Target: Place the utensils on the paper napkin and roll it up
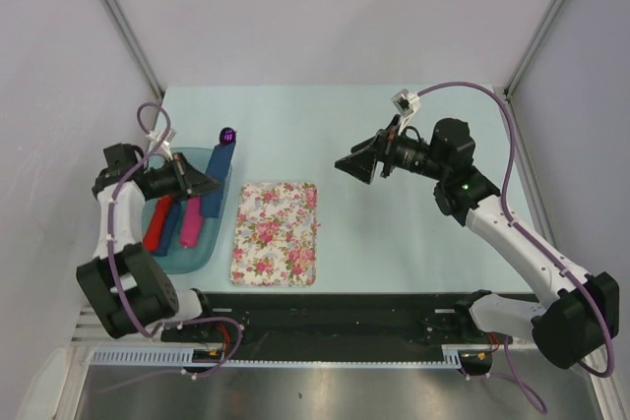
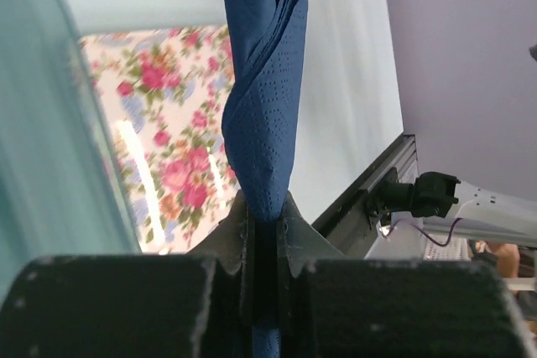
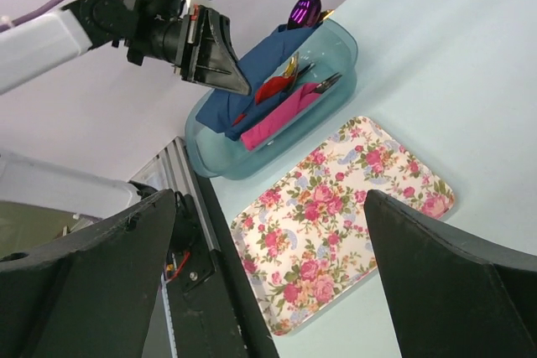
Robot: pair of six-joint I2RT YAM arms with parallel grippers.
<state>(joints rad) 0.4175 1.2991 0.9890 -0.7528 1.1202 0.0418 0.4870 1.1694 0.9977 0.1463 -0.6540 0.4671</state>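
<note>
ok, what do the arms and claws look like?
Matched pair: left arm and right arm have white tubular links, black joints, a loose purple cable each. The left claw and right claw are black with wedge-shaped fingers. Small green light on the right arm.

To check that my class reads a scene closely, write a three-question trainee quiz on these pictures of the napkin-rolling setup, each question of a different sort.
1. True or false: the left end effector is shut on the dark navy-blue paper napkin.
2. Fill in: the right end effector has its jaws ____.
3. The shiny purple spoon shows: A) in the right end effector; B) at the far end of the translucent teal plastic tub; C) at that tub's near end.
Key: 1 true; 2 open; 3 B.
</note>
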